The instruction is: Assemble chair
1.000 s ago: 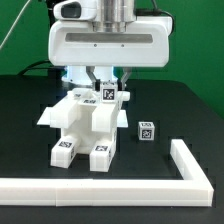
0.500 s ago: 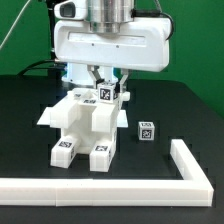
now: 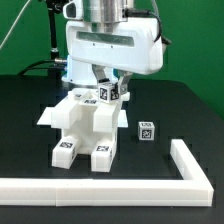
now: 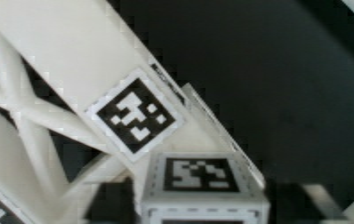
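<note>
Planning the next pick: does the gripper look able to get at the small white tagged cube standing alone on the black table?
Probably yes: the small white tagged cube stands apart from the white chair and L-shaped rail, open from above.

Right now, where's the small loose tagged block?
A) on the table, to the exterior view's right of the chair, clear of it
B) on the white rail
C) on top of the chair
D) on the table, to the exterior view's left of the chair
A: the small tagged block sits on the black table, to the exterior view's right of the chair, with bare table showing between them.
</note>
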`<state>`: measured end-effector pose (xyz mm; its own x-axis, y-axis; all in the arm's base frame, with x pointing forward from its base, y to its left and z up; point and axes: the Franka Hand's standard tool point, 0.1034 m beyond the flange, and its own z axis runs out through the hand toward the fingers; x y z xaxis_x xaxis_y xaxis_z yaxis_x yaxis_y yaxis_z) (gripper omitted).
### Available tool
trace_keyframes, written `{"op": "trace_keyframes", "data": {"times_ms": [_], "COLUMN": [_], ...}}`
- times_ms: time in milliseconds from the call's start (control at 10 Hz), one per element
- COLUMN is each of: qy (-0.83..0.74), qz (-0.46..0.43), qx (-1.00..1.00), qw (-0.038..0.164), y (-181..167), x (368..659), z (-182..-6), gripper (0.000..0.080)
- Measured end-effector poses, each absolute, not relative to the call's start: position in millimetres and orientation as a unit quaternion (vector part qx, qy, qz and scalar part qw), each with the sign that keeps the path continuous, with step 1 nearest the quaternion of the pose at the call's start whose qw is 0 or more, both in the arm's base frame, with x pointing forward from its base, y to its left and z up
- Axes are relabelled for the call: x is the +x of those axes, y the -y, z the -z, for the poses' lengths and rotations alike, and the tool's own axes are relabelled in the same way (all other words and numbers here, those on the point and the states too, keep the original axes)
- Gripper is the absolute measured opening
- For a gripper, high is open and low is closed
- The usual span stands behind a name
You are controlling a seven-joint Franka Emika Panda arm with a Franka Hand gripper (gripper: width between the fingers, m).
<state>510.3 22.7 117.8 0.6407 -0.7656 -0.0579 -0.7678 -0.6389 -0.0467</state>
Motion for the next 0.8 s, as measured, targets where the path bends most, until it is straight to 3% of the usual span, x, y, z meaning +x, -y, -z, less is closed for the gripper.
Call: {"op": "trace_keyframes", "data": {"times_ms": [200,700,800], "qy": [-0.422,-0.048,-0.043], "qz": [-0.016,-0.001,-0.001], "qx": [-0.906,-0.998,-0.998], "qw": [0.033,0.037,0.037], "y": [-22.8,-18.2,-18.0], "x": [510.3,512.0,512.0], "z": [-117.8,-119.6,-119.5], "gripper": [0.0612,0.0649,0.0649]}}
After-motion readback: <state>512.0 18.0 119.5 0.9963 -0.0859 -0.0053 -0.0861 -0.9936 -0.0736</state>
